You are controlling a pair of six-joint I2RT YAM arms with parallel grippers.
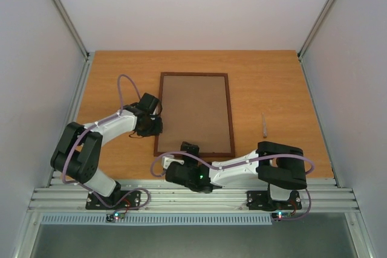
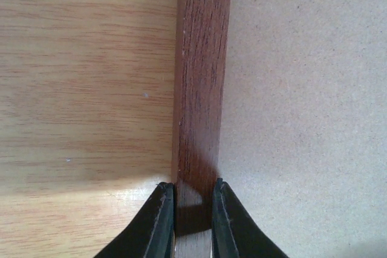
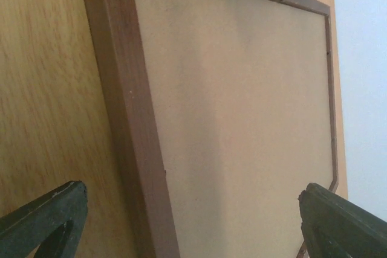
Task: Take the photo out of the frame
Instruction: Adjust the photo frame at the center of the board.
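Overhead and wrist views of a two-arm station. The frame (image 1: 230, 113) lies flat near the middle of the table (image 1: 272, 77), its long sides running from the near edge toward the far edge and its near short rail close to the near edge. It is face down: the brown hardboard back (image 1: 195, 113) is uppermost and fills the reddish-brown wooden border. The photo cannot be seen in any view, because the back covers whatever sits inside the frame. The left gripper (image 2: 192, 188) is at the frame's left rail (image 2: 199, 77), roughly halfway along it. One of its two dark fingers (image 2: 158, 222) stands on the outer side, over the table, and the other on the inner side, over the back; they are drawn in against the rail, pinching the wood between them. The right gripper (image 3: 193, 191) hovers above the frame's near short rail, about midway along it. Its jaws are spread wide and hold nothing, with one finger over the bare table outside the rail and the other above the back. A slender pale object (image 1: 264, 124) lies on the table to the right of the frame, well apart from it and roughly parallel to its long side — too small to identify.
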